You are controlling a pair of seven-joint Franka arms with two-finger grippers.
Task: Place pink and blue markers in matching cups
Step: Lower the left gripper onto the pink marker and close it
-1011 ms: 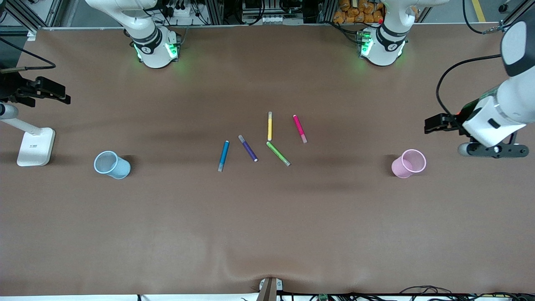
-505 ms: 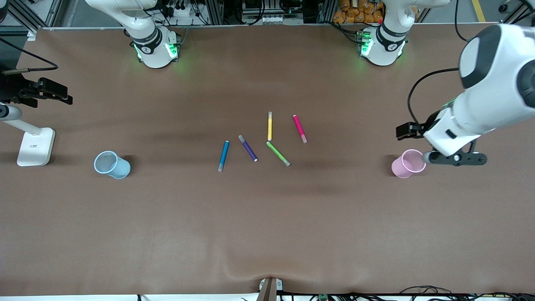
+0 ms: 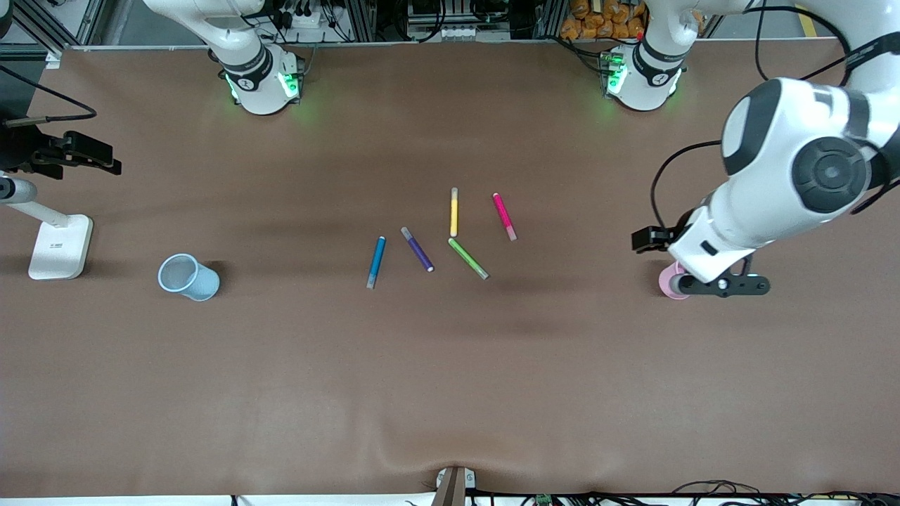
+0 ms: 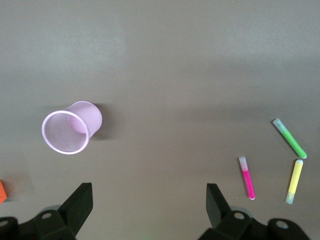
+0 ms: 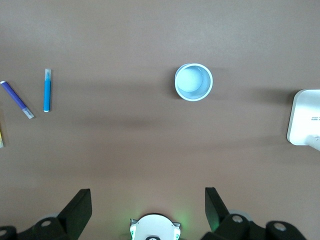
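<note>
Left end effector (image 4: 147,210) spread wide, empty, above pale pink tapered plastic cup (image 4: 71,127). Right end effector (image 5: 147,210) likewise wide, empty, waiting. Slim magenta-pink marker (image 3: 504,216) and mid-blue marker (image 3: 376,261) lie mid-worktop (image 3: 450,379); pale blue cup (image 3: 188,277) toward right arm's end.

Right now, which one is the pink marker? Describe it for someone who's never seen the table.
Five markers lie loosely clustered mid-table. The pink marker is the one toward the left arm's end, beside the yellow marker and farther from the front camera than the green marker. It alone is magenta, with a greyish end.
</note>
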